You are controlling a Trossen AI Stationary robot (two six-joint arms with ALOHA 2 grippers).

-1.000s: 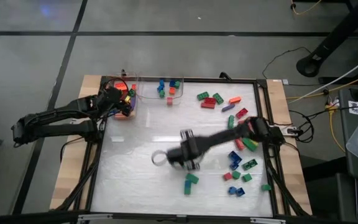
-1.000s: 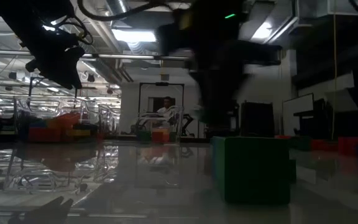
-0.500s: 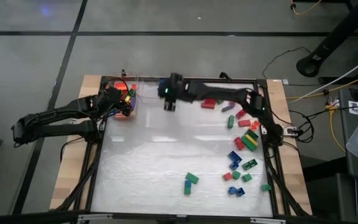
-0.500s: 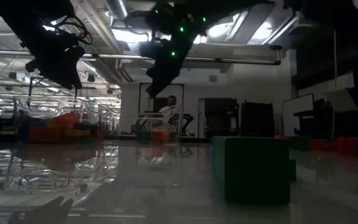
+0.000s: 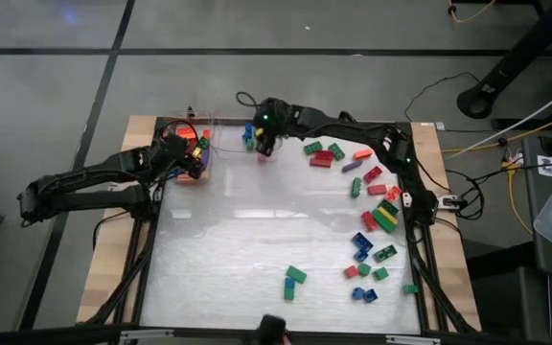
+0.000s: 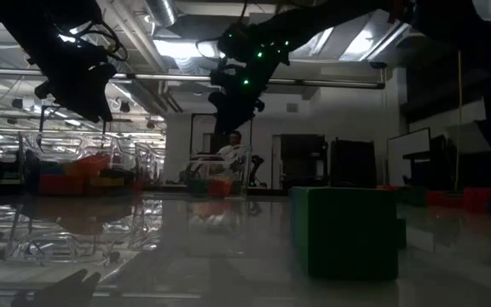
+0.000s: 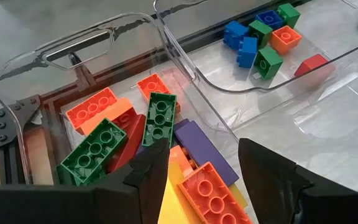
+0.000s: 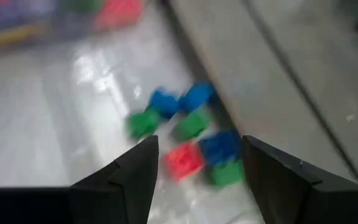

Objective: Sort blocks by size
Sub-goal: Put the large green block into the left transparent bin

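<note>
Several loose blocks [image 5: 367, 216] lie on the table's right half, and two green ones [image 5: 293, 281] lie near the front. One clear bin [image 7: 23, 81] at the far left holds long bricks [image 7: 157, 118]. A second clear bin [image 7: 185, 68] beside it holds short bricks [image 8: 185, 158]. My left gripper [image 7: 202, 149] is open and empty above the long-brick bin [image 5: 188, 174]. My right gripper [image 8: 197, 142] is open and empty above the short-brick bin [image 5: 228, 146], near the table's far edge.
A dark frame [image 5: 405, 182] runs round the table's white mat. My right arm [image 5: 353, 129] stretches along the far edge above the loose blocks there. A green block [image 6: 345, 230] stands close in the low view. A person [image 6: 228, 147] sits in the room behind.
My right gripper has swung from the middle of the table to the far edge and now hangs over the short-brick bin, still moving briskly. My left arm has kept still.
</note>
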